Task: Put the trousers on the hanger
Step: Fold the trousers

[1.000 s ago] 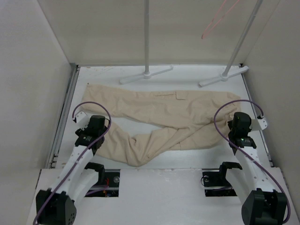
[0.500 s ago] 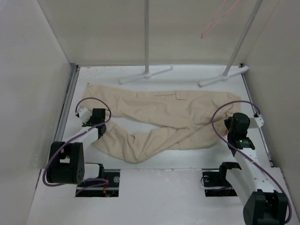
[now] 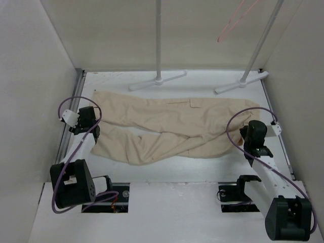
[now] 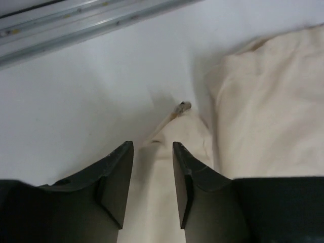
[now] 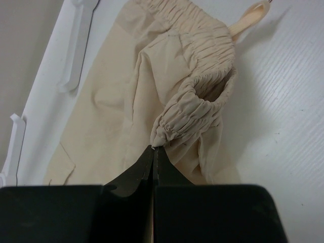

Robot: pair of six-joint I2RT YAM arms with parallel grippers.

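The right gripper (image 5: 153, 149) has its fingers pressed together on a bunched fold of the elastic waistband of the trousers (image 5: 192, 96). The waistband curls up in a loop just ahead of the tips. Behind them the wrist tips downward, and the right arm leans in from its base over the garment's right end.

The left gripper (image 4: 153, 147) has its fingers parted by a narrow gap. A thin ridge of cloth runs through the gap, with a small frayed tip (image 4: 182, 105) just ahead. I cannot tell whether the pads touch the cloth. The bulk of a trouser leg lies to the right of these fingers, and a metal rail (image 4: 76, 23) lies beyond them. The left arm folds back low, its wrist out by the table's left edge.

Only the top view shows the trousers spread flat between both grippers, one leg crossed over the other. Only there does the hanger (image 3: 230, 23) appear, hanging high on the rack poles (image 3: 158, 35), far beyond the fingers and well apart from the cloth.
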